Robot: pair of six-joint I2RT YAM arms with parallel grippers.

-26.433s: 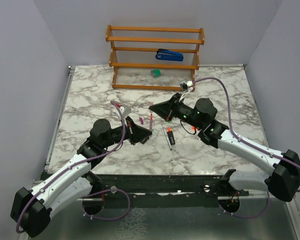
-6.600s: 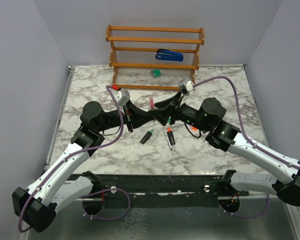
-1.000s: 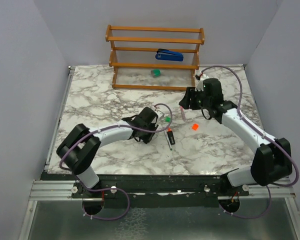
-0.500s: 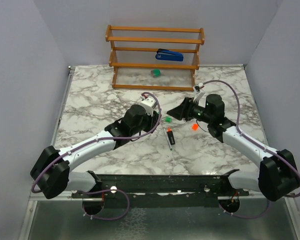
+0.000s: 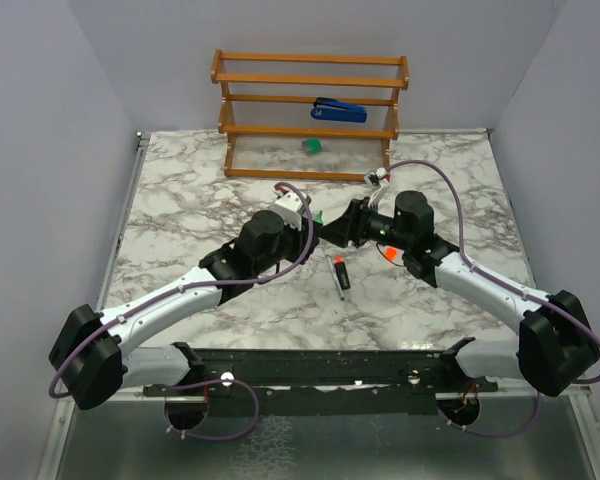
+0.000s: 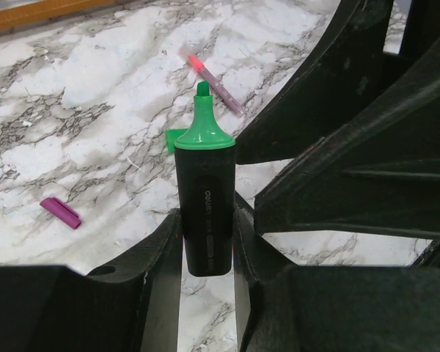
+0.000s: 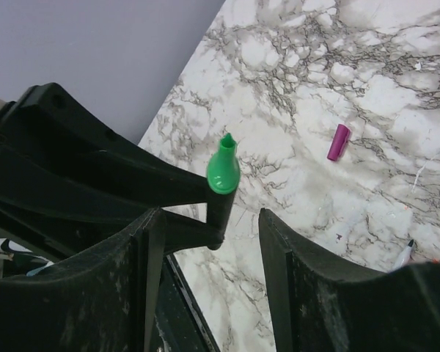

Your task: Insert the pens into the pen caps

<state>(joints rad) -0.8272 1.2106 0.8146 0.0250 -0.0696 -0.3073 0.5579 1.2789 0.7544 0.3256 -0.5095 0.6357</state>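
The stubby black green-tipped marker (image 6: 205, 213) is clamped by its base between the left fingers (image 6: 161, 271) and is raised above the white marbled tabletop (image 6: 73, 95). The right fingers (image 7: 145, 271) are spread apart, empty, and faced toward its tip. A small magenta-purple plastic cap (image 6: 60, 213) is seen lying on the tabletop.

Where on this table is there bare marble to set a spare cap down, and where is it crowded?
Free: the far left corner of the table, between the rack and the left edge; also the far right corner beside the rack. Crowded: the centre, where the left gripper and right gripper meet at the green marker, with the orange marker and orange cap close by.
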